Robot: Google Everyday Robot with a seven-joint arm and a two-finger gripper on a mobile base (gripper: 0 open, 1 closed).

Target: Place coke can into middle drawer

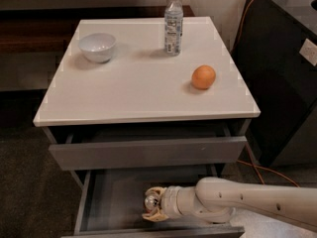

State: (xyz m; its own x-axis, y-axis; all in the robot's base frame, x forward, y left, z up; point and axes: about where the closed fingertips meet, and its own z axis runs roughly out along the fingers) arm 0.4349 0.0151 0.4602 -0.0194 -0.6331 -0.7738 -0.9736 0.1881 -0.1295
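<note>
The middle drawer (pixel 111 202) is pulled out below the cabinet top, its grey tray showing. My gripper (pixel 151 208) is inside it, near the drawer's front, at the end of the white arm (pixel 237 205) that reaches in from the right. It is starting to open around the coke can (pixel 150 201). Only the can's round silver top shows between the tan fingers; its red body is hidden.
On the white cabinet top (pixel 133 93) stand a white bowl (pixel 97 46) at the back left, a clear water bottle (pixel 173 23) at the back and an orange (pixel 203 77) on the right. The top drawer (pixel 148 152) is slightly ajar. A black cabinet (pixel 292 73) stands at the right.
</note>
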